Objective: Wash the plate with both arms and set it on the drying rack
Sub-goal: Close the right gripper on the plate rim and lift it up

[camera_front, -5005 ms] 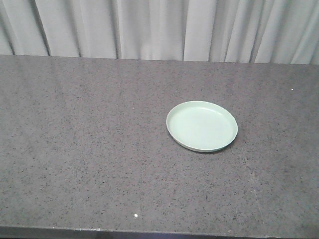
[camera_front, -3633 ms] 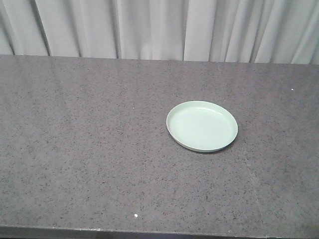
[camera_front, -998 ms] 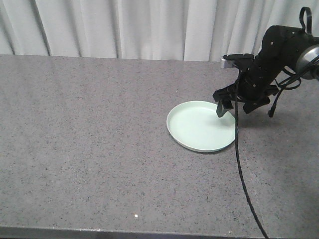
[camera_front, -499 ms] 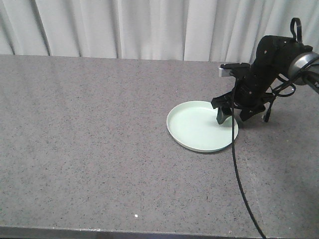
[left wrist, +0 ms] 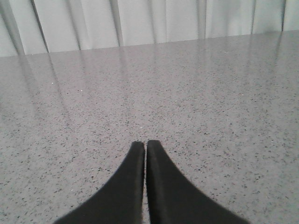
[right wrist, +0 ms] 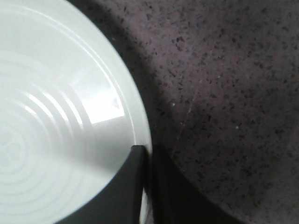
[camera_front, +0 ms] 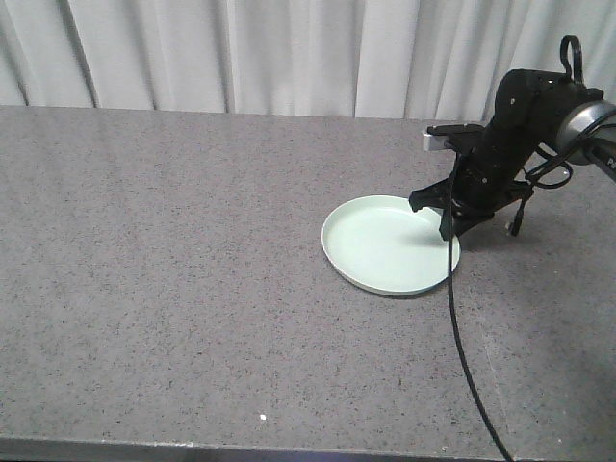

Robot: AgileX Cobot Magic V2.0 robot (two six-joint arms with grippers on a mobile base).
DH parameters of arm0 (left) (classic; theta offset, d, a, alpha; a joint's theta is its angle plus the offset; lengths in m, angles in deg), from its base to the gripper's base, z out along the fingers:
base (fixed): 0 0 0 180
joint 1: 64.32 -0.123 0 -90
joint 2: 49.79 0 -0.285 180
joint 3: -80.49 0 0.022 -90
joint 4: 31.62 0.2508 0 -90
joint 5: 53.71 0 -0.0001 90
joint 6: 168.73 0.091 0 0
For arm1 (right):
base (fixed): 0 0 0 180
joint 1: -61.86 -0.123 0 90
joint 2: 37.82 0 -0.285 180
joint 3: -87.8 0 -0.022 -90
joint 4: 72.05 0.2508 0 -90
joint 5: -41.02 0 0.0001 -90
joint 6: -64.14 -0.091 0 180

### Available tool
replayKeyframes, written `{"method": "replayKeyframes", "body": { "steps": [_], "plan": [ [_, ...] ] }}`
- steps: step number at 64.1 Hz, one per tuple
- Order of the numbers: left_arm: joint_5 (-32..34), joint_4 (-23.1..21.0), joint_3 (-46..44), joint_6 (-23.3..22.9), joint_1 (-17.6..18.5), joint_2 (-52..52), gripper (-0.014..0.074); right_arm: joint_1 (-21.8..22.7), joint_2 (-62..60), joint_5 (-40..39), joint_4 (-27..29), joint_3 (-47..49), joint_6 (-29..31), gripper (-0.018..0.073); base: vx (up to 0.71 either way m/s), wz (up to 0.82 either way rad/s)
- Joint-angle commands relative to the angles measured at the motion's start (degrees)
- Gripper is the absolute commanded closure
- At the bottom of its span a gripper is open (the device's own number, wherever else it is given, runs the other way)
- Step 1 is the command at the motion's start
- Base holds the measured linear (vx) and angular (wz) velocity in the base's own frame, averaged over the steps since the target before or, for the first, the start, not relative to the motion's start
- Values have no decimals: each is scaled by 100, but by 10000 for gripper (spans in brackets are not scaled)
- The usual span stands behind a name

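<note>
Plate (camera_front: 385,250) flat on counter (camera_front: 192,250) | right tool (right wrist: 145,152) pinching its rim | left tool (left wrist: 145,144) clenched

You will find no readable text, label, brand, number or sign in any of the three views. In the right wrist view, the plate (right wrist: 56,93) carries a faint mark near its centre, at the left edge of the frame. It is cut off and too blurred for you to read.
</note>
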Motion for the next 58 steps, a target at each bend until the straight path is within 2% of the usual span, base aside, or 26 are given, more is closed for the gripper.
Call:
{"method": "replayKeyframes", "body": {
  "steps": [1, 16, 30, 40, 48, 58],
  "plan": [
    [379, 11, 136, -14, 26, 85, 603, 13, -351, 66, -16, 175, 12, 571, 0, 0],
    [379, 11, 136, -14, 26, 85, 603, 30, -615, 85, 0, 175, 82, 570, 0, 0],
    [379, 11, 136, -14, 26, 85, 603, 78, -1399, 34, 129, 175, 241, 568, 0, 0],
    [379, 11, 136, -14, 26, 85, 603, 407, -2099, 191, 782, 175, 431, 567, 0, 0],
    [379, 11, 136, -14, 26, 85, 603, 877, -2611, 320, 1474, 175, 687, 566, 0, 0],
    [379, 11, 136, -14, 26, 85, 603, 1484, -3212, 320, 2087, 153, 791, 566, 0, 0]
  ]
}}
